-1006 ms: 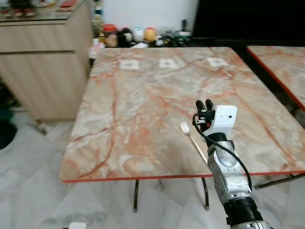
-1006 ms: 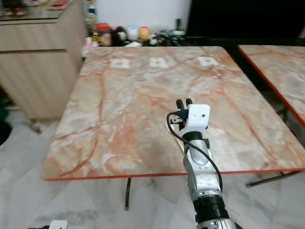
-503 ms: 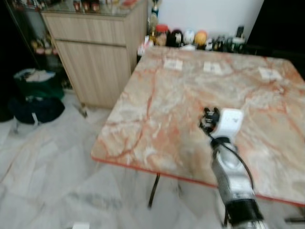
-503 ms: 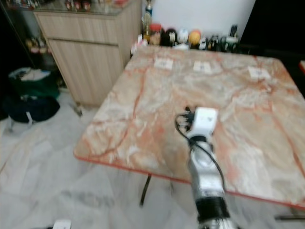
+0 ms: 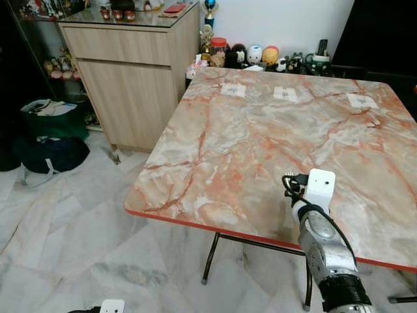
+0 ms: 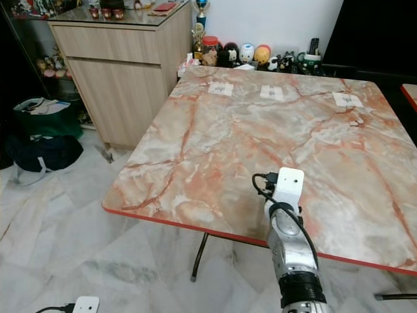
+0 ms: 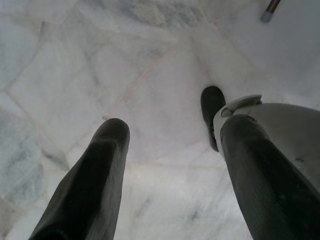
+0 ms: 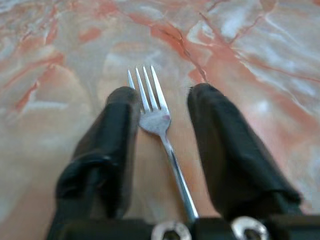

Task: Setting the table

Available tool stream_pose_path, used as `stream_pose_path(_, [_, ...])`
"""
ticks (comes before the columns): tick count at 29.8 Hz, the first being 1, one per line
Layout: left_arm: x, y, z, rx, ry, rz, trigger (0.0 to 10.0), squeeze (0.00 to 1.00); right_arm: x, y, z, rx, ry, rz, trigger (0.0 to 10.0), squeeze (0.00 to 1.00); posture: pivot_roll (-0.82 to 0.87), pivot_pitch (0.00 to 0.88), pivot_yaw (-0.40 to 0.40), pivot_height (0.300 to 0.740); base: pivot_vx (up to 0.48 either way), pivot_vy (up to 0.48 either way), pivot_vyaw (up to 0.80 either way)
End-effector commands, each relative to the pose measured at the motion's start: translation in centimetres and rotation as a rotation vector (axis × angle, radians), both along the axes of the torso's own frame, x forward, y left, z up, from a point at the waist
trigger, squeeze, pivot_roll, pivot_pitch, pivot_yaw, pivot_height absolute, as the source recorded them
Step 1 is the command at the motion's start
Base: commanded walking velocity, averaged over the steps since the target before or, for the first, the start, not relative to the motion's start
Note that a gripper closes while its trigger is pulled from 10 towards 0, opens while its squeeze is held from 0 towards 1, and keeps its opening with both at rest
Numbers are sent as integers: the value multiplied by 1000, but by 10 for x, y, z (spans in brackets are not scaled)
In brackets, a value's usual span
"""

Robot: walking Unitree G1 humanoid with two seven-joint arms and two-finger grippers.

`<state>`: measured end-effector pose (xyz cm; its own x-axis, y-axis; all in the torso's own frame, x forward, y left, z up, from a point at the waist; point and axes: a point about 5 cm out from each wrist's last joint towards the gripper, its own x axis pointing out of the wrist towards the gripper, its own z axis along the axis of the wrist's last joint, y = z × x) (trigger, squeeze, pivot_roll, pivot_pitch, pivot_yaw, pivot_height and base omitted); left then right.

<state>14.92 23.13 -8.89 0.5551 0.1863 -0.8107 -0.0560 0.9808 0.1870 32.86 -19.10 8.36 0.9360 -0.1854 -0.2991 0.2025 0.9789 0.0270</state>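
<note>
Jaws spread astride fork (image 8: pixel 159 121)

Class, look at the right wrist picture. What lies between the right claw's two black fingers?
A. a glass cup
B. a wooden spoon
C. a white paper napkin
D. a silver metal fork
D: a silver metal fork lies on the pink marble table between the open right claw fingers.
</note>
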Motion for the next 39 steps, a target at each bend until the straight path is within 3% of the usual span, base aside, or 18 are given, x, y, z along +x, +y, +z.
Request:
stream_pose_path(1, [-6, 1, -2, 2, 28, 3, 10000, 0, 4, -2, 6, 3, 6, 10, 10000, 1000, -51, 34, -25, 740, 0, 0, 0])
stream_pose_path(2, [-7, 1, -2, 1, 28, 3, 10000, 0, 4, -3, 6, -3, 13, 17, 10000, 1000, -51, 34, -24, 740, 0, 0, 0])
stream_pose_path(3, [-7, 2, -3, 1, 28, 2, 10000, 0, 4, -5, 7, -17, 25, 25, 10000, 0, -51, 34, -24, 740, 0, 0, 0])
stream_pose_path(12, [-7, 2, -2, 3, 27, 3, 10000, 0, 0, -11, 9, 7, 54, 28, 10000, 0, -46, 34, -23, 740, 0, 0, 0])
stream_pose_path(22, [-6, 4, -2, 7, 29, -5, 10000, 0, -13, -29, 13, 36, 99, 49, 10000, 0, -60, 37, -15, 740, 0, 0, 0])
stream_pose_path(32, [-4, 5, -1, 12, 26, -7, 10000, 0, -10, -21, 4, 71, 139, 131, 10000, 0, -54, 33, -9, 740, 0, 0, 0])
stream_pose_path(39, [-4, 7, 0, 12, 28, -4, 10000, 0, -14, -23, -6, 72, 190, 124, 10000, 0, -55, 35, -10, 740, 0, 0, 0])
